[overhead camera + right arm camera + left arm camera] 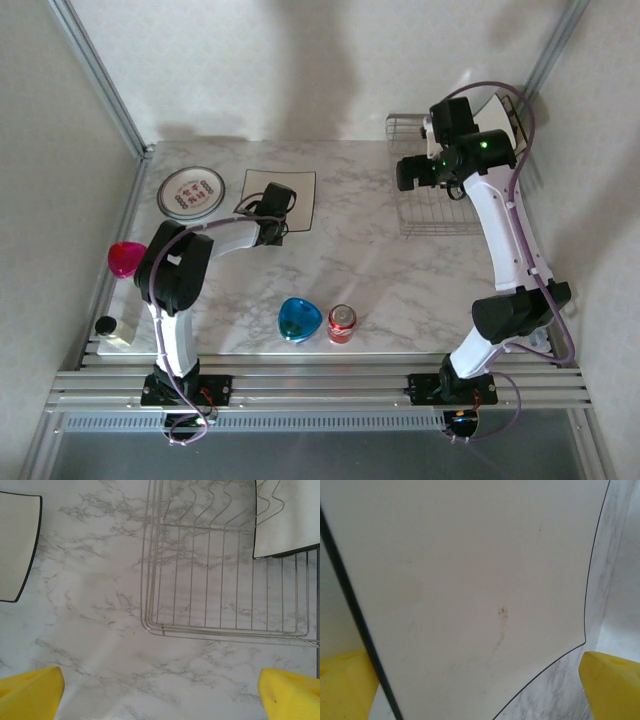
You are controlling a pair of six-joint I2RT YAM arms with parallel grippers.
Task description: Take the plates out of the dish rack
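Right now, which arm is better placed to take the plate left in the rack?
Right. The right gripper hangs open at the dish rack, near the remaining plate; the left gripper is open over the square plate on the table, away from the rack.

Marble tabletop [380,270]: round plate [190,192], square plate [302,200] far left; dish rack [440,222] far right; blue bowl [299,319], can [342,323] near.
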